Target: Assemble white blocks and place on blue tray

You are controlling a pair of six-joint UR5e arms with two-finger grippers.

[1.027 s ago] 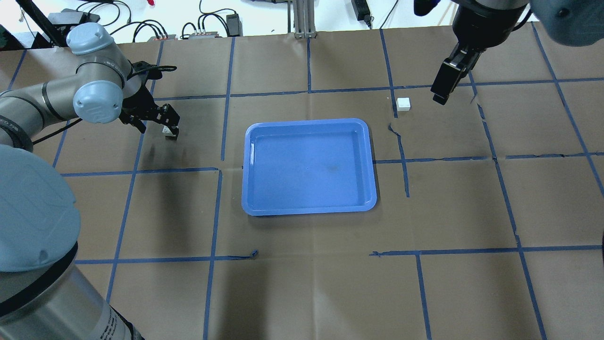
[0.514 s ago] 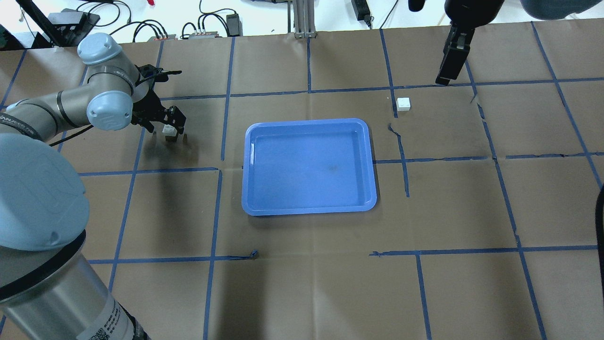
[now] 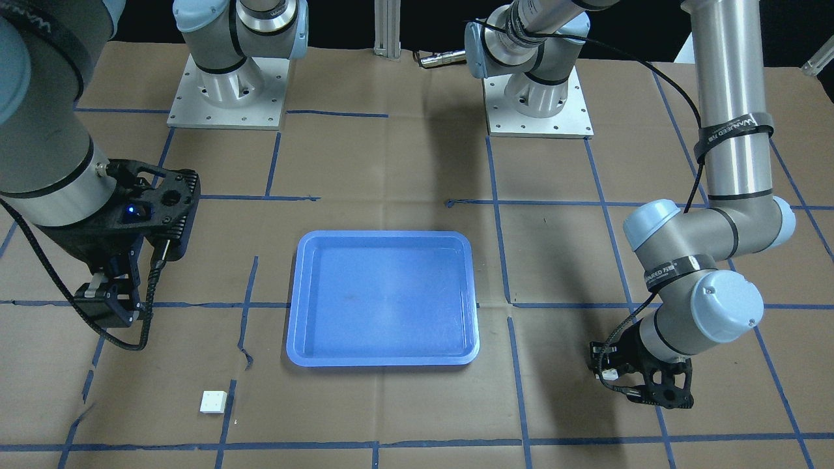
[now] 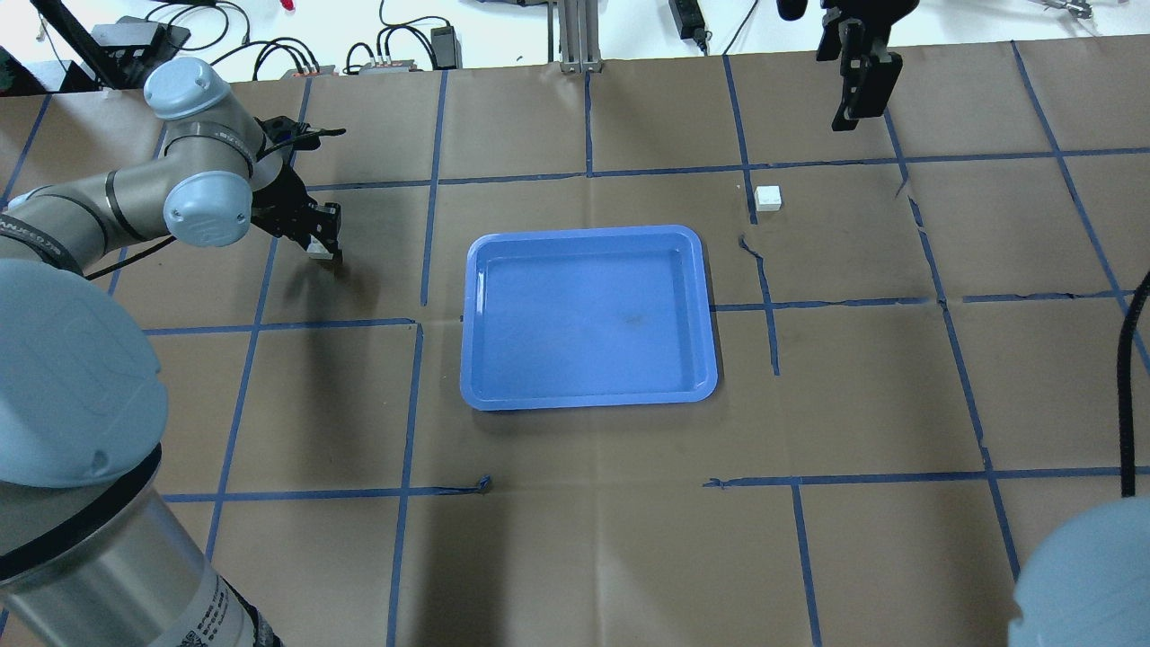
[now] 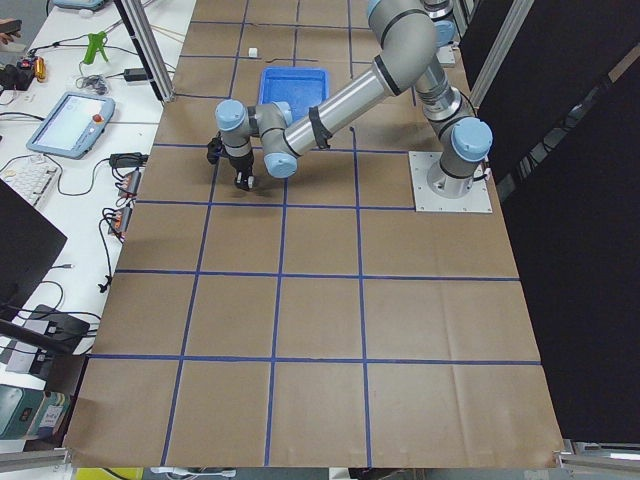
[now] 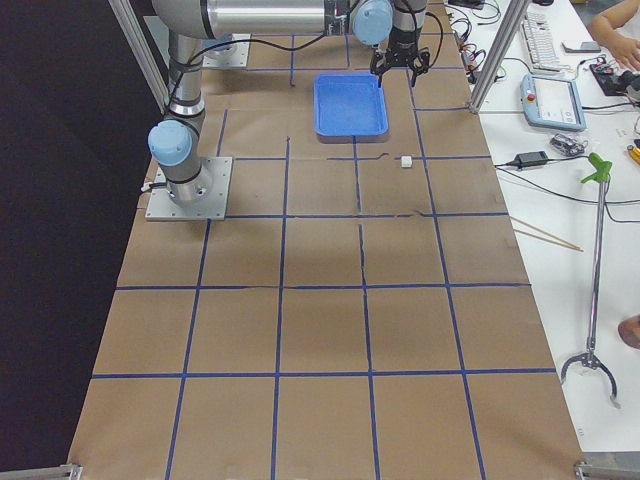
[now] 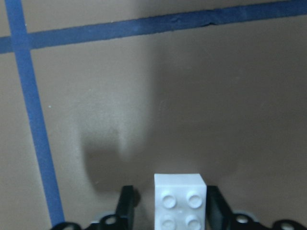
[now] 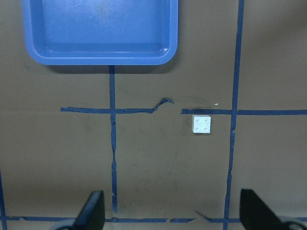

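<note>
Tray: blue tray lies flat at mid-table on brown paper gridded with blue tape.
Left tool: left gripper is down at paper level on the robot's left of the tray, well apart from it.
Left tool state: not clamped. In the wrist view its fingers straddle the first white block. One finger is against the block's side and the other shows a narrow gap.
First block: studs up, between the left jaws, outside the tray. It rests on the paper.
Right tool: right gripper hangs high over the far right part of the table, pointing down.
Right tool state: released, jaws spread wide, gripping nothing.
Second block: second white block sits alone on the paper, studs up, just beside a tape crossing. It is near the tray's far right corner but apart from it, and well apart from the first.
</note>
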